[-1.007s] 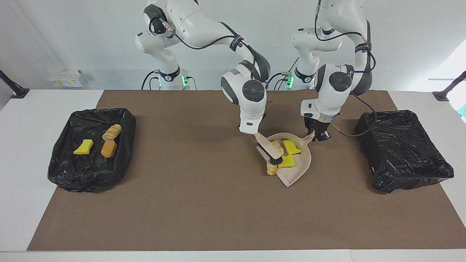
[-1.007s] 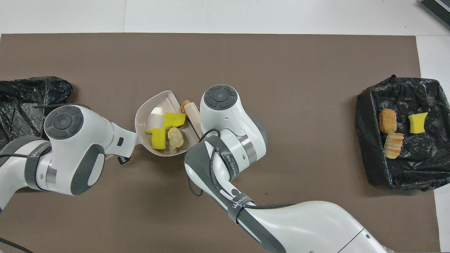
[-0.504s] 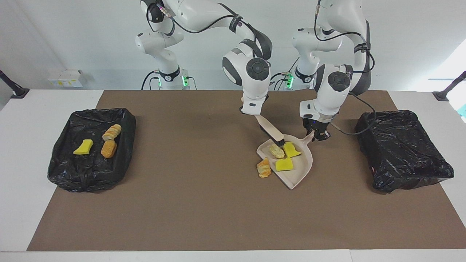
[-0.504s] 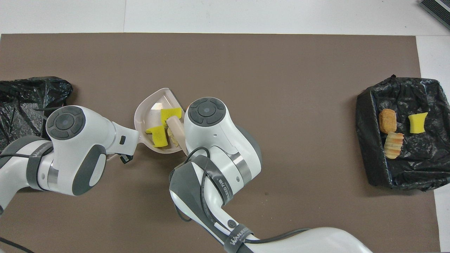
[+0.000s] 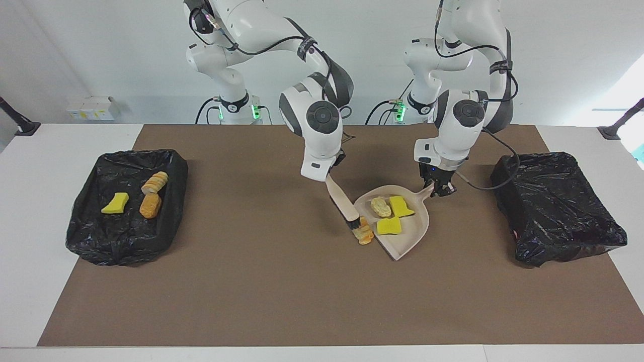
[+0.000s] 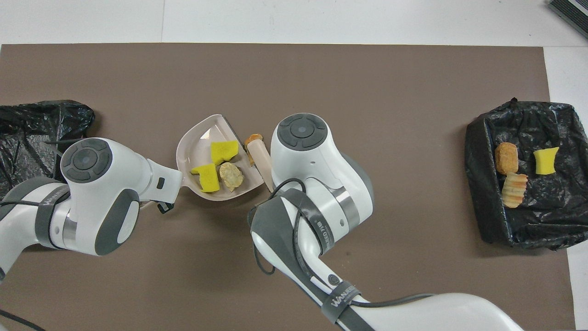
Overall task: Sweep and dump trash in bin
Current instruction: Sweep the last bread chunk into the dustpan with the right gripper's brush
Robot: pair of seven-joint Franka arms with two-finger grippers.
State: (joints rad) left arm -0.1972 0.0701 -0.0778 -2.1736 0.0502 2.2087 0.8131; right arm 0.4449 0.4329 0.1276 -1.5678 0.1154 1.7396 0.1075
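A beige dustpan (image 5: 408, 240) lies mid-mat with two yellow sponge scraps (image 5: 402, 205) (image 5: 389, 227) and a pale bread chunk (image 5: 381, 206) of the trash in it. One tan-orange chunk (image 5: 365, 236) lies on the mat just outside the pan's open edge. My left gripper (image 5: 441, 188) is shut on the dustpan's handle (image 5: 427, 192). My right gripper (image 5: 329, 176) is shut on the beige brush (image 5: 342, 202), whose black bristles (image 5: 354, 223) touch that loose chunk from the right arm's end. From overhead, the pan (image 6: 200, 138), the brush (image 6: 260, 156) and the loose chunk (image 6: 252, 138) show; both grippers' fingers are hidden under the wrists.
A black-lined bin (image 5: 95, 226) at the right arm's end holds a yellow sponge and two bread chunks. A second black-lined bin (image 5: 553, 206) sits at the left arm's end, close to the left arm's cable. The brown mat covers most of the table.
The right gripper lifted the brush out of the dustpan, swung it toward the right arm's end and brought the bristles beside the loose chunk. The dustpan and left gripper barely moved.
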